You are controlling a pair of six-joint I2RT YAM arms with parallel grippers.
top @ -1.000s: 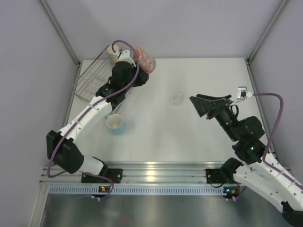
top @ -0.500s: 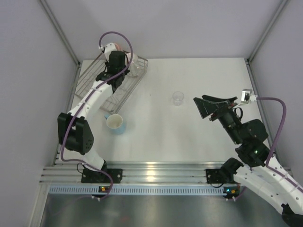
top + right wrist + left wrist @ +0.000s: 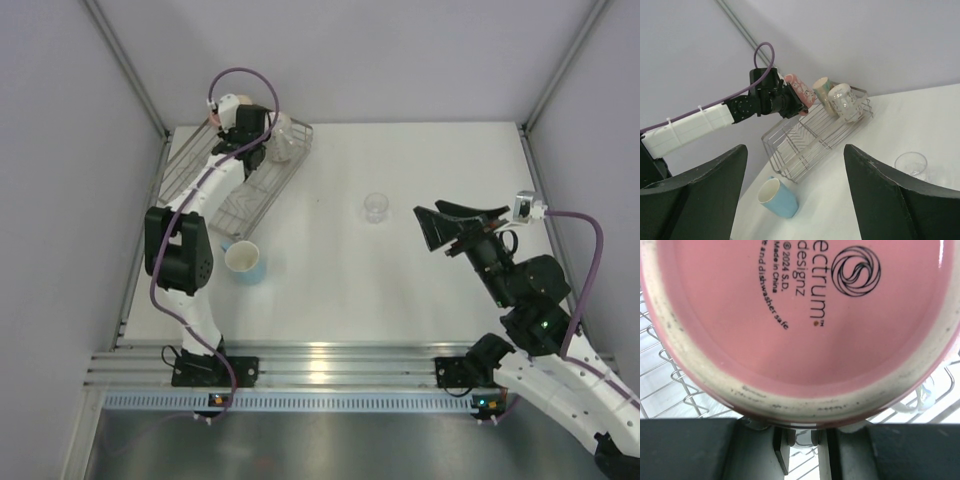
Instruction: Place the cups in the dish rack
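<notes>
- The left fingers [image 3: 690, 452] are clenched on the pink-red mug [image 3: 800, 315], whose printed base faces back along the arm. In the last second the left gripper [image 3: 240, 120] has swung from the rack's 1 o'clock corner across to its 11 o'clock corner
- The dish rack [image 3: 185, 185] sits at 10 o'clock on the table [image 3: 330, 280]. The held mug hangs tilted over the rack's far end with wire showing under it. I can't tell whether it touches the bars, but I'd say it is over its spot and not yet let go
- At 3 o'clock of that mug, the cream mug [image 3: 822, 90] and then the white dotted mug [image 3: 845, 102] already sit along the same far end, so this looks like the third one going in
- The light blue cup [image 3: 245, 262] stands on the table just off the rack's 6 o'clock end and is yet to be loaded
- A clear glass [image 3: 375, 207] stands near the middle of the table, well apart from the rack
- The right gripper [image 3: 428, 226] is at the glass's 3 o'clock with its jaws spread and nothing between them. It has eased back a touch toward 3 o'clock, so I reckon it is waiting rather than reaching
</notes>
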